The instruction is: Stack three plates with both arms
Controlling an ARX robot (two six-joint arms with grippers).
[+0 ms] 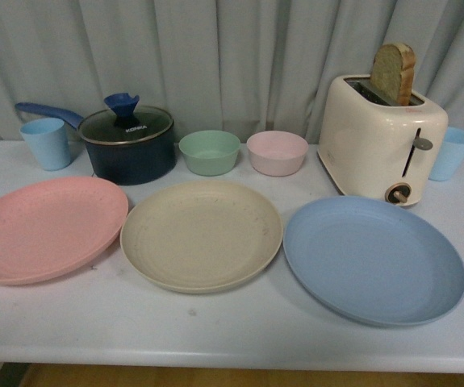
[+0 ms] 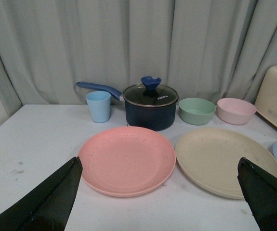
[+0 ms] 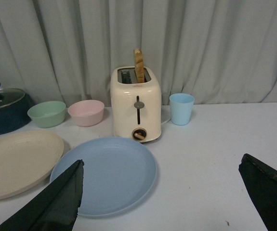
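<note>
Progress: nil so far, judging by the layout. All 3 plates lie flat & separate on the bench [image 1: 232,343], in a row across the front: pink plate [image 1: 46,228] on the left, beige plate [image 1: 201,234] in the middle, blue plate [image 1: 374,260] on the right. Pink & beige rims sit just beside each other. Beige & blue are likewise close, w/ a thin strip of bench btwn. Nothing rests on any plate, and no plate overlaps another.

Neither arm shows in the front view. In the wrist views, the left fingers [image 2: 46,202] are spread wide w/ nothing btwn them, aimed at the pink plate from the near side. The right fingers [image 3: 51,204] are the same: released, empty, facing the blue plate. No contact w/ any plate.

Behind the row & not part of the job: pot [image 1: 128,143] w/ glass lid, green bowl [image 1: 209,151], pink bowl [image 1: 277,152], toaster [image 1: 381,137] w/ a bread slice [image 1: 393,72] sticking up.

Left to do, as I read it: everything, i.e. 2 lifts. Probably each arm takes its outer plate & sets it on the beige one, one after the other, so the stack ends 3 high. The plates are shallow & flat on the bench, so getting a finger under a rim looks like the hard part.
</note>
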